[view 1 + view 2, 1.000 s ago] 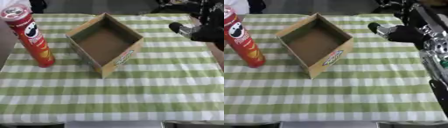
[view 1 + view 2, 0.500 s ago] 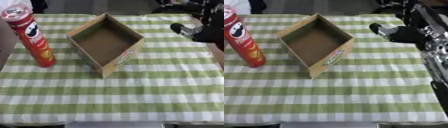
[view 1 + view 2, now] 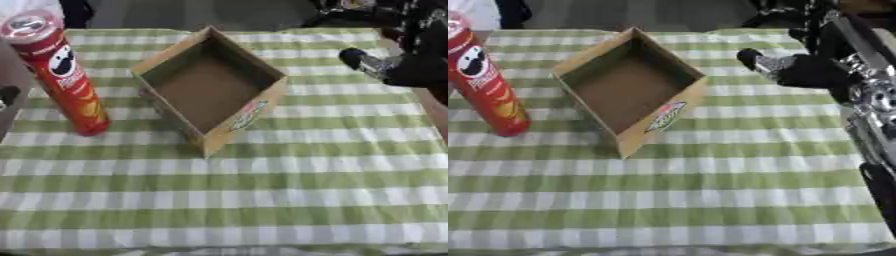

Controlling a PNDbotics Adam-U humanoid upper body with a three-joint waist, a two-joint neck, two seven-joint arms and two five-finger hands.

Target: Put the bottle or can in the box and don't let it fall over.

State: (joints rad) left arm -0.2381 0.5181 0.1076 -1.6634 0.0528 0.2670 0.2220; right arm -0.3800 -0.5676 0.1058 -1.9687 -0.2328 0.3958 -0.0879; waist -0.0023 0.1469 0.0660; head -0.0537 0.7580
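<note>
- Right hand (image 3: 798, 70): it is seen above the far right of the table, right of the box; whether its fingers are curled or straight cannot be told, though nothing appears to be held in it.
- Left hand (image 3: 7, 97): only a dark sliver is seen at the left edge of the left eye view, just beside the can; its fingers cannot be made out.
- Cardboard box (image 3: 210, 87): it is set open-topped and empty, turned corner-on, between the right hand and the can.
- Red crisp can (image 3: 57, 75): it is stood upright on the green checked tablecloth (image 3: 262, 200), left of the box and clear of it, long axis vertical, lid on.
- Deciding relation: the can lies across the box from the right hand, so the left hand is judged the nearer; a grasp from the side, with the can kept upright, would probably be called for.
</note>
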